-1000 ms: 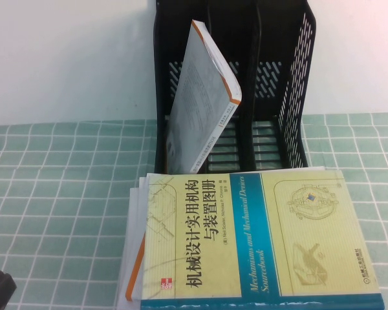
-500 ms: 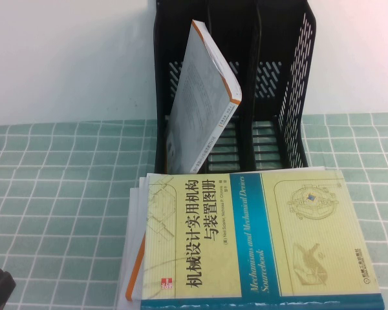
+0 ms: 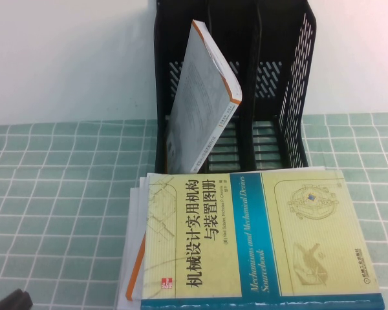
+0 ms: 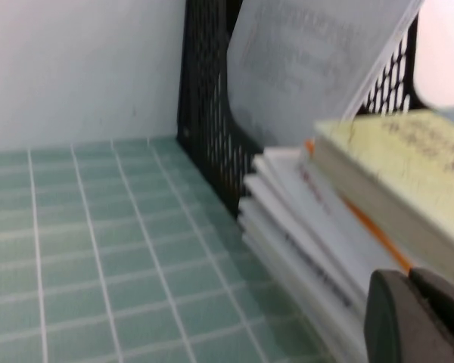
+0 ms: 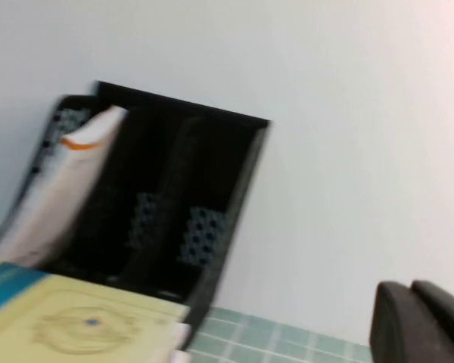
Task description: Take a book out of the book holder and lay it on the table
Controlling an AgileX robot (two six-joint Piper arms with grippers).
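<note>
The book (image 3: 246,239), pale yellow with a blue-teal band, lies flat on a stack of white books in front of the book holder (image 3: 291,97) on the table (image 3: 52,194). It also shows in the left wrist view (image 4: 408,174) and the right wrist view (image 5: 76,321). My left gripper (image 3: 10,302) is at the table's near left corner, shut and empty, its tips (image 4: 408,276) raised clear of the stack. My right gripper (image 5: 411,287) is shut and empty, raised off to the right of the holder (image 5: 204,174), outside the high view.
A thin white-grey book with an orange spine (image 3: 204,103) leans tilted in the holder's left compartment; the other two compartments are bare. Under the yellow book lie white books (image 4: 303,227), one with an orange edge (image 3: 134,258). A white wall stands behind the holder.
My left gripper has slid down and a little right at the high view's bottom-left corner. The books and the holder have not moved.
</note>
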